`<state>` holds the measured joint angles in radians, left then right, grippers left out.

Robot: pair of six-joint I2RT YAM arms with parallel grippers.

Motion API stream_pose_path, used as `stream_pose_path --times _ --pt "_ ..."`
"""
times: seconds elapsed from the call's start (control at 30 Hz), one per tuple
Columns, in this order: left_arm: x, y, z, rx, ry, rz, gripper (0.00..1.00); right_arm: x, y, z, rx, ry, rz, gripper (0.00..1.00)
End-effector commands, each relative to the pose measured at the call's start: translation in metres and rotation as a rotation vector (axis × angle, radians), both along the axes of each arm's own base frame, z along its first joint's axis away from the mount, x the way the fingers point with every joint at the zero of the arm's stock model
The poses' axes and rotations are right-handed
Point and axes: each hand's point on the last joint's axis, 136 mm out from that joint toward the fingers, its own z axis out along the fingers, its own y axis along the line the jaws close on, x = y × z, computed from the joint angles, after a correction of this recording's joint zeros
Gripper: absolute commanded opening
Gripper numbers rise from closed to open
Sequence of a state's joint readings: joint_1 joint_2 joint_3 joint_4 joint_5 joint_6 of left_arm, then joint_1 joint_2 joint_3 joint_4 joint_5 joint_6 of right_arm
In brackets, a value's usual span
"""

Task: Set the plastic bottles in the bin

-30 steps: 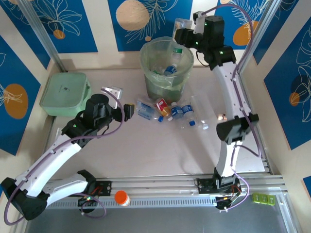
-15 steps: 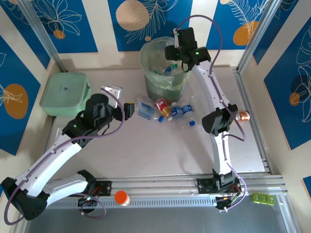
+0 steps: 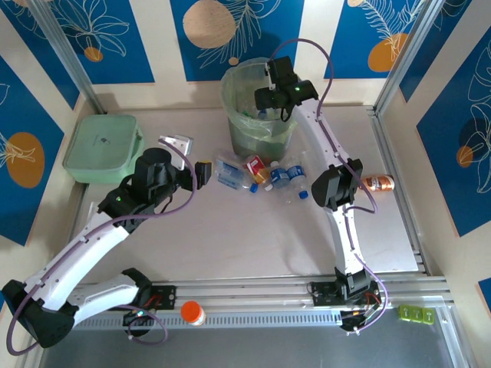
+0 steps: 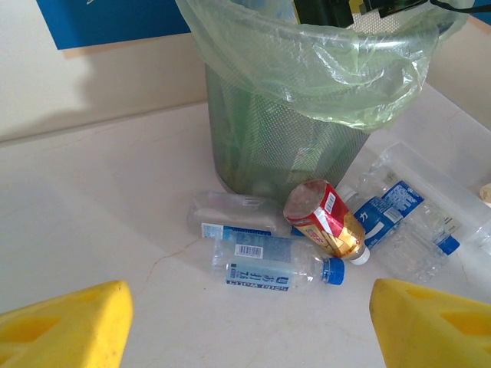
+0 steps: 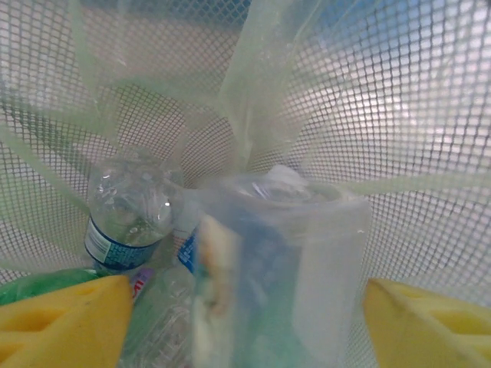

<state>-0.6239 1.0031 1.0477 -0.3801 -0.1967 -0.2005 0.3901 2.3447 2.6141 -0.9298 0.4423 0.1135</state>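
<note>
Left gripper [image 4: 249,285]: fingers wide apart, empty, at 9 o'clock of the loose bottles.
Loose bottles [image 3: 261,175]: heaped on the table [image 3: 230,230], at the bin's 6 o'clock.
Bin [image 3: 230,96]: at the table's 12 o'clock, binned bottles [image 5: 126,207] inside.
Right gripper [image 5: 247,282]: over the bin, fingers apart, a blurred bottle [image 5: 307,253] between them.

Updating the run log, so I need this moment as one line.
right gripper: open inside bin, blurred bottle between its jaws | left gripper: open, empty, facing bottles on table | stage: depositing
</note>
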Motion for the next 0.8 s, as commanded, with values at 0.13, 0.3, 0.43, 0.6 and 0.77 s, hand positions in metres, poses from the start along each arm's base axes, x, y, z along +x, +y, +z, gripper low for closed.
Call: stream_pose_path --times 0.13,0.3,0.43,0.6,0.77 --pt "0.003 0.005 0.011 -0.003 -0.050 0.017 0.81 -0.021 0.009 0.090 0.066 -0.176 0.032 0.89" --pt "0.001 0.006 0.014 -0.017 -0.056 0.019 0.80 -0.053 0.018 0.146 0.132 -0.258 0.085 0.83" --pt "-0.004 0.009 0.021 -0.066 -0.050 0.033 0.80 -0.086 0.022 0.172 0.201 -0.260 0.113 0.70" --pt "-0.015 0.004 0.030 -0.156 0.019 0.012 0.81 -0.146 0.025 0.176 0.290 -0.201 0.169 0.68" --pt "-0.026 0.001 0.015 -0.223 0.130 0.017 0.83 -0.213 0.009 0.161 0.400 -0.222 0.225 0.68"
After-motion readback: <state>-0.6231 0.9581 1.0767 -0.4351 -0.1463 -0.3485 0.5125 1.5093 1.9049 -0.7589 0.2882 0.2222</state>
